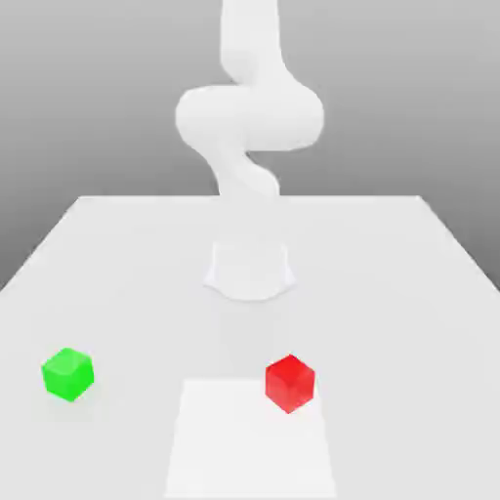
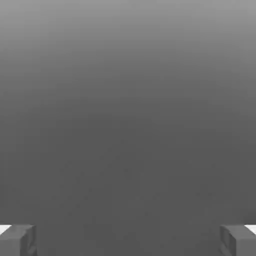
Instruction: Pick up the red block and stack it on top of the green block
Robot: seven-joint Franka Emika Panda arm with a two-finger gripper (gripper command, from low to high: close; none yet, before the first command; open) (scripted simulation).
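Red block, glossy cube, seemingly upright

No readable text or markings

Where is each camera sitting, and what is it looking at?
Exterior view: off the arm, looking across the white table at the arm, with the green block on its left and the red block on its right.
Hand view: on the hand, facing plain grey; only the two fingertips show, wide apart.
Shared: no object appears in both.
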